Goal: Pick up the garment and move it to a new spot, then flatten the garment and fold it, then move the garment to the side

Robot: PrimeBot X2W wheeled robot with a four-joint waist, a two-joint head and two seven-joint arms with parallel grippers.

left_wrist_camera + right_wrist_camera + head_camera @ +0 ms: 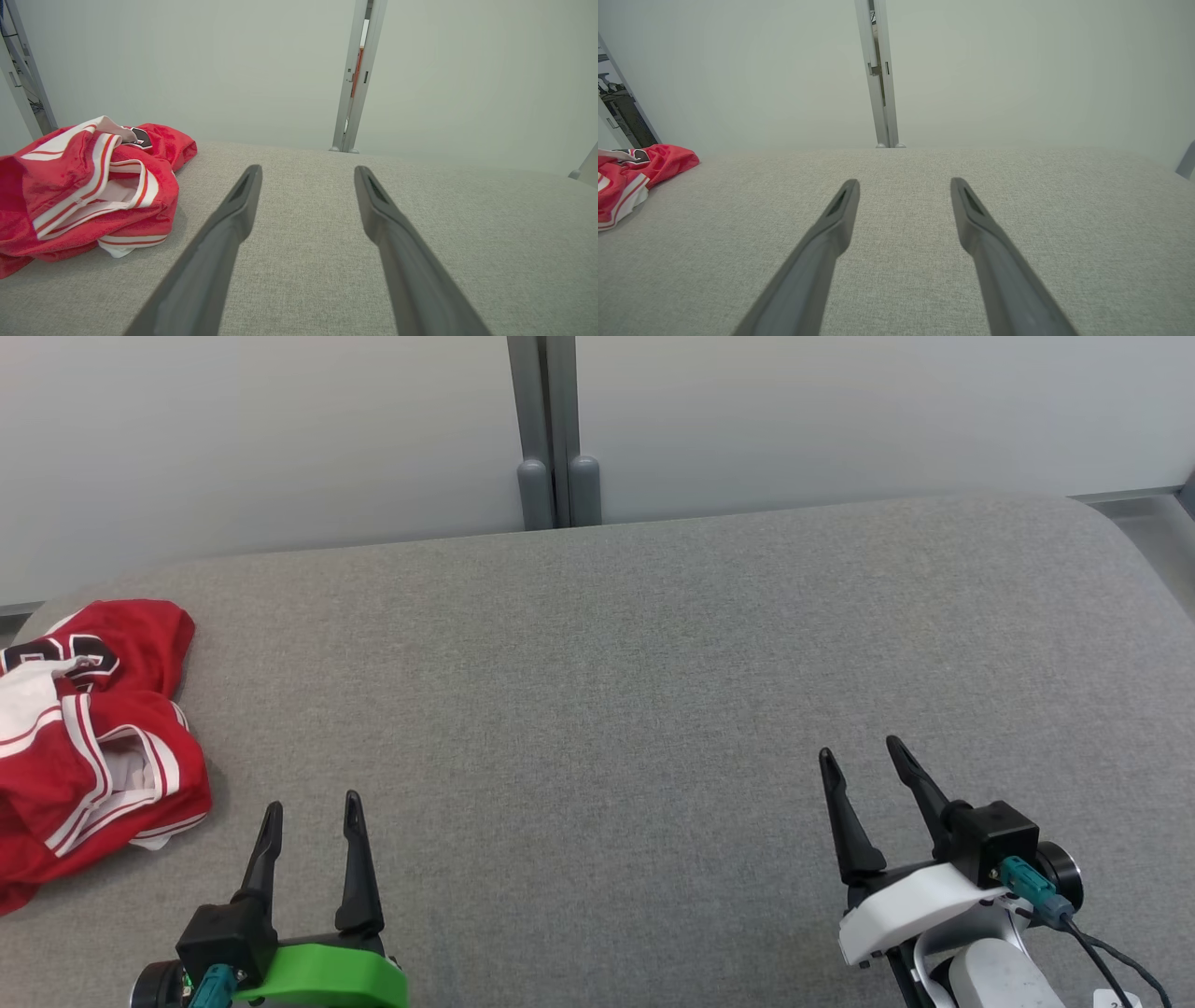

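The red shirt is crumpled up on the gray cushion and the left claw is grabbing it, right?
Not quite. The red shirt is crumpled up on the gray cushion, but the left claw is not grabbing it: it is open and empty, apart from the shirt, as the head view shows.

Crumpled red jersey garment [93, 747] with white-and-red striped trim, bunched in a heap.
It lies at the left edge of the head view, at mid-height, on the grey woven surface [597, 709]. Black-and-white lettering shows on its upper fold and pale lining in its middle opening, and its folds overlap unevenly.
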